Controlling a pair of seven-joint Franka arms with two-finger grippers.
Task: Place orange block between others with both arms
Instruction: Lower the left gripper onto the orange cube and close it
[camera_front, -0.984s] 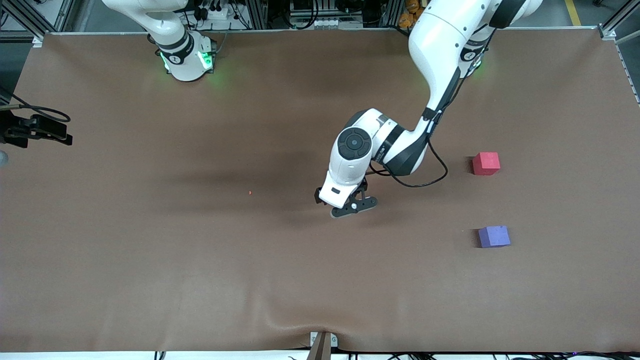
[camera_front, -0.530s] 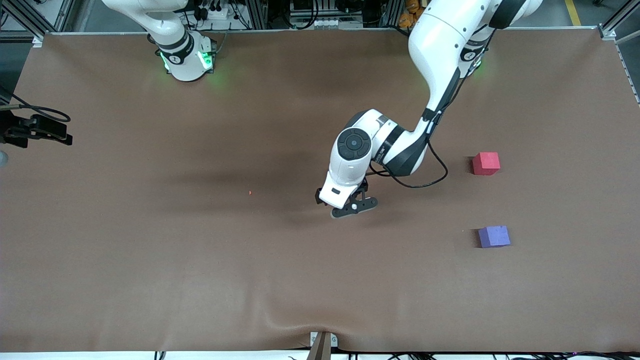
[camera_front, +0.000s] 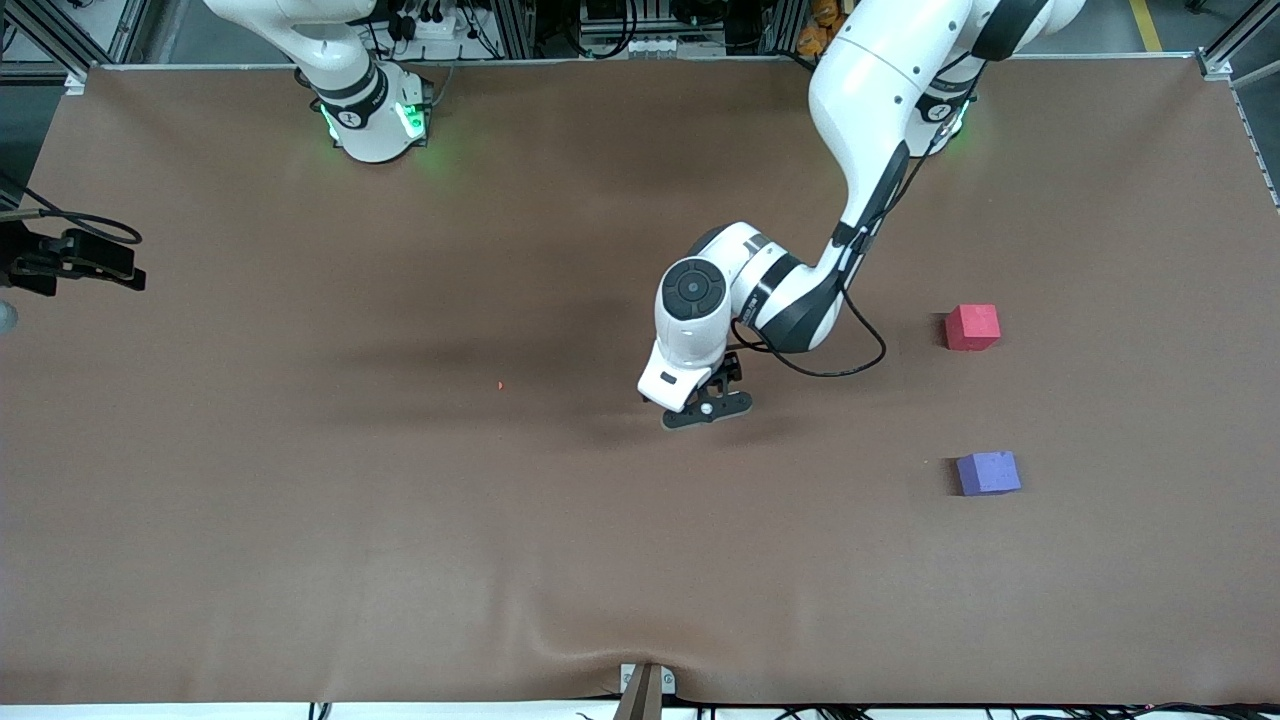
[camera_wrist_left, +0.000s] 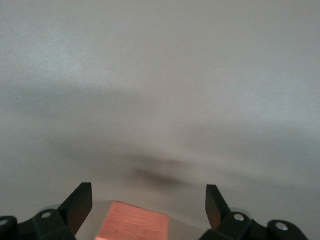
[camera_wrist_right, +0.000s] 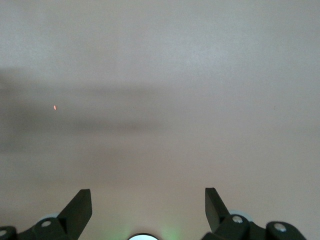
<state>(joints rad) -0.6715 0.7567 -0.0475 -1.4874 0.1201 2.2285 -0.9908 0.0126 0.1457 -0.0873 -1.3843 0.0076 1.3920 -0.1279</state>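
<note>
Purple-blue cube (camera_front: 988, 473): nearest the front edge, toward the left arm's end of the worktop (camera_front: 300, 520).
Left gripper (camera_front: 705, 408): mid-worktop, jaws wide, still above the orange block (camera_wrist_left: 132, 227), not yet gripped; since the earlier frame the wrist has shifted slightly.
Pinkish-red cube (camera_front: 972, 327): farther; gap between cubes unfilled.
Right gripper (camera_wrist_right: 145, 210): spread, empty, waiting.

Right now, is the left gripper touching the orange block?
Apart. The left wrist view shows the left gripper open, with the orange block lying below its fingers and bare tabletop showing on either side of the block.
</note>
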